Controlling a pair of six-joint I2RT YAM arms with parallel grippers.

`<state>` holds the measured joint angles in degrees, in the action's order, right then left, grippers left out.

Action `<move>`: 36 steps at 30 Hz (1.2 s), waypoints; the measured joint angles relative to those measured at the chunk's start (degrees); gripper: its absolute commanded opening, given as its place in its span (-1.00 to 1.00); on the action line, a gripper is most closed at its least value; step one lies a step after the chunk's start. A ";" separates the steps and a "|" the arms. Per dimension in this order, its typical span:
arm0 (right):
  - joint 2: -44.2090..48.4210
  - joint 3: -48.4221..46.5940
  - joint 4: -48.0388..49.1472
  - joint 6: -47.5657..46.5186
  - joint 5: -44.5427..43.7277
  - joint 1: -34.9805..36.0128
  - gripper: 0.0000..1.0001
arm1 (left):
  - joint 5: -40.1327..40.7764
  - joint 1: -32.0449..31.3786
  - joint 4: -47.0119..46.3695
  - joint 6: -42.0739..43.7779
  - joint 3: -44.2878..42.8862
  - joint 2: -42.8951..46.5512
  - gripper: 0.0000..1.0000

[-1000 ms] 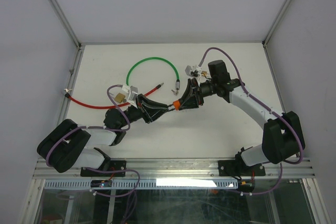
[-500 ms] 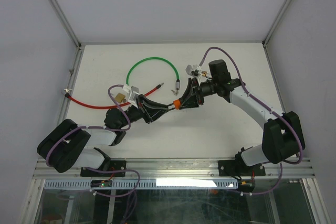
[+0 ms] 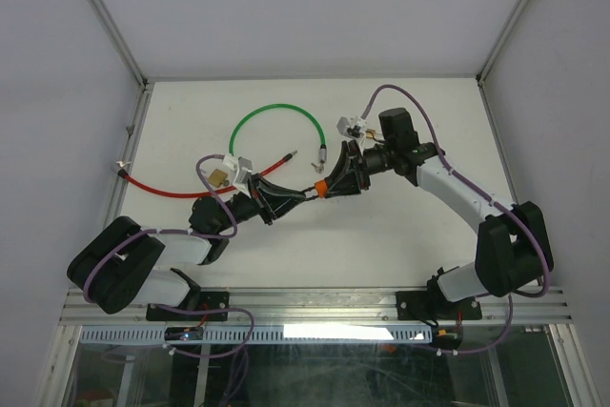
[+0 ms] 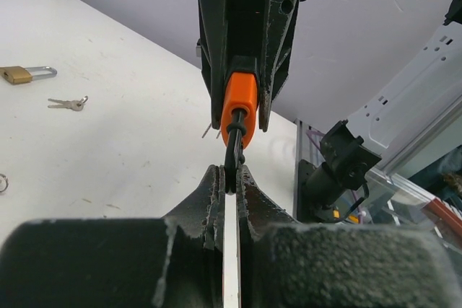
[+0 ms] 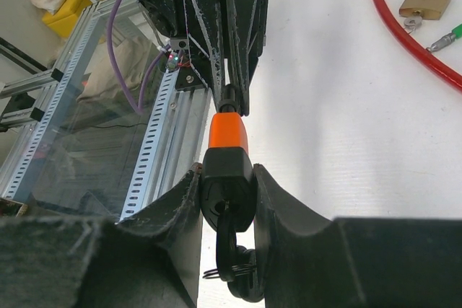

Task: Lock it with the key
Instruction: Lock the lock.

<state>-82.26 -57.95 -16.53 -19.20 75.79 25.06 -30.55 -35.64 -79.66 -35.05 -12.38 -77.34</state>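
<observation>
Closed up within the last second: left claw (image 4: pixel 229 177), jaws part-way apart before, now pinched tight on the thin black stem (image 4: pixel 232 146) sticking out of the lock's orange end; arms otherwise hardly shifted in the top view. Found the lock (image 4: pixel 240 102) in mid-air over the middle of the tabletop (image 3: pixel 381 245), between the two arms, black body clamped across by the right claw (image 5: pixel 227 177), jaws part-way in and bearing on both flanks. Cannot tell whether the stem is the key itself, a pin or some other part; small ring (image 5: pixel 216 273) dangling under the near end in the right wrist view. Judged small, light, rigid: hard casing, smooth sides, apt to twist in the grip if torque goes in off-axis. Best held as now, body squeezed flat-on, stem taken by its far end. Stem likely to slip if dragged sideways. Lying loose further out: green cable (image 3: pixel 276 113), red cable (image 3: pixel 162 188), brass padlock (image 4: pixel 18 74), small keys (image 4: pixel 66 104), all well apart from the held lock. Tabletop white, matt, flat; pale walls (image 3: pixel 286 7) on three sides, aluminium rail (image 3: pixel 315 304) along the near edge.
</observation>
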 measured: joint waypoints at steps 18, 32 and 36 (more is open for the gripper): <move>-2.10 1.62 7.08 8.09 -1.88 1.97 -1.00 | -2.01 0.83 1.57 2.03 -1.44 -1.88 -1.00; -12.68 7.91 32.33 17.90 -8.02 7.32 -1.00 | -3.87 0.74 3.65 -1.46 -1.46 -17.25 -1.00; -16.20 6.58 33.81 19.02 -8.02 10.45 -1.00 | -3.61 0.35 4.98 -1.53 0.31 -17.25 -1.00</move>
<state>-98.45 -51.37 17.28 -0.19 67.77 35.51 -34.15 -35.29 -74.67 -36.58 -12.08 -94.59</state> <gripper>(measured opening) 0.302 0.034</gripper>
